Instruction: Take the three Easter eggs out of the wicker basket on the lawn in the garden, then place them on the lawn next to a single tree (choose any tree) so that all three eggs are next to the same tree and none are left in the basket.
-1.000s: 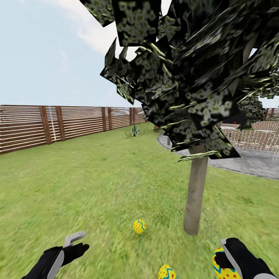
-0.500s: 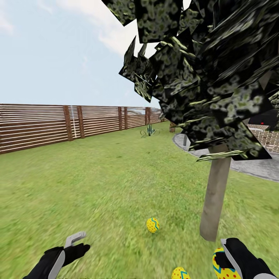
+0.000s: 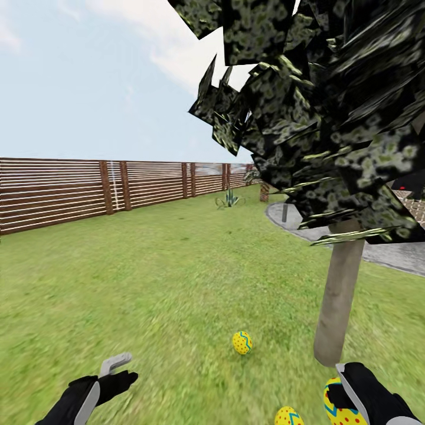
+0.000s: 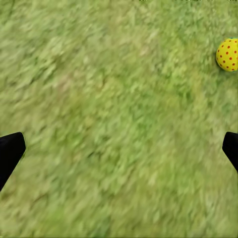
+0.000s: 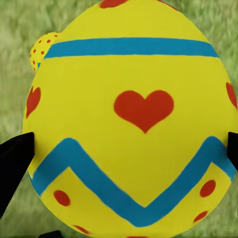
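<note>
Two Easter eggs lie on the lawn (image 3: 147,283) near the tree (image 3: 339,295): one egg (image 3: 242,342) sits left of the trunk's base, and another (image 3: 288,416) lies at the picture's lower edge. My right gripper (image 3: 341,394) is shut on the third Easter egg (image 3: 339,414), which looms large in the right wrist view (image 5: 129,119), with a lawn egg (image 5: 42,47) behind it. My left gripper (image 3: 121,369) hangs open over bare grass; its wrist view catches a spotted egg (image 4: 228,54) off to one side. The wicker basket is out of view.
The tree's dark blocky foliage (image 3: 330,118) hangs low above the trunk. A brown slatted fence (image 3: 88,189) runs along the left and far side. A grey paved patio (image 3: 383,251) lies behind the tree, and a spiky plant (image 3: 227,200) stands far off.
The whole view has swung to the left, so tree and lawn eggs sit further right in the picture. Both grippers keep their pose, the right one still holding its egg.
</note>
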